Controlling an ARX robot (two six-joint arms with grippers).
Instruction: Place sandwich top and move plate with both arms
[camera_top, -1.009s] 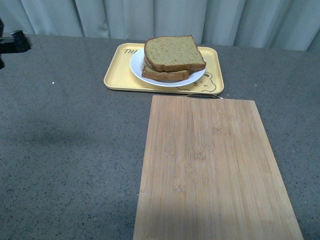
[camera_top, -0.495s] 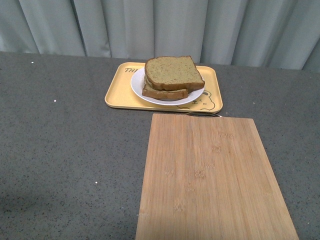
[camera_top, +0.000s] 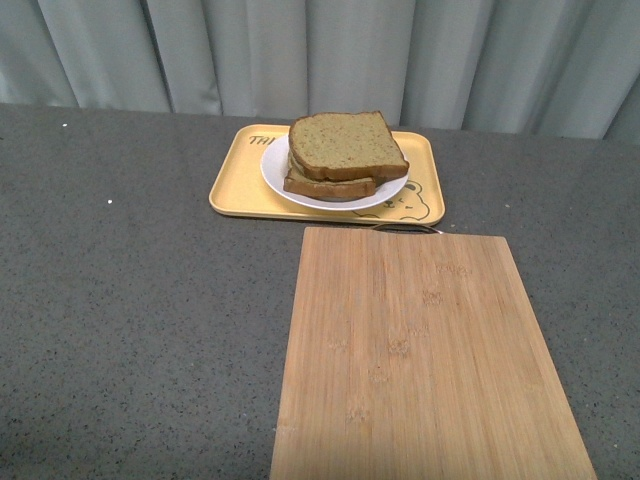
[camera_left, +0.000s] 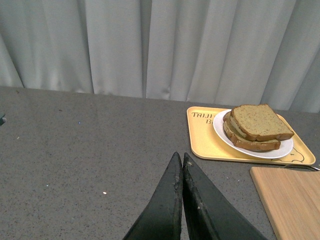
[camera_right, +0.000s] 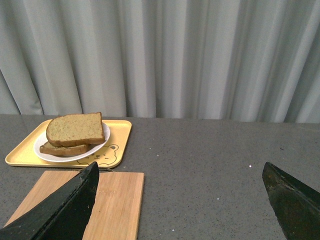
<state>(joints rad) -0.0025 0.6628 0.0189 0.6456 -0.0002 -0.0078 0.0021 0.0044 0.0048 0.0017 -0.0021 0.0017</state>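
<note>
Up top-center of the front view, the sandwich top (camera_top: 346, 143) lies flat on a 2nd bread slice (camera_top: 328, 186), stacked on the plate (camera_top: 275, 176). Plate sits inside the yellow tray (camera_top: 232, 186), roughly mid-tray w/ a bear drawing (camera_top: 408, 202) showing at the tray's lower right corner. Wooden cutting board (camera_top: 420, 360) fills the lower center-right of the frame, its far edge just beside the tray's near rim; a thin metal loop shows at that edge. Grey speckled surface (camera_top: 140, 320) carries everything; pale curtain (camera_top: 320, 50) across the top.

Neither arm appears in the front view. Left wrist view: left tool (camera_left: 182, 161) at bottom center, its 2 black pointed fingers pressed together tip to tip, gripping nothing, hovering over bare surface well apart from the tray at right. Right wrist view: right tool (camera_right: 180, 175) spread wide, 1 finger at lower left, the other at lower right, nothing between them; tray and stack sit at mid-left.
</note>
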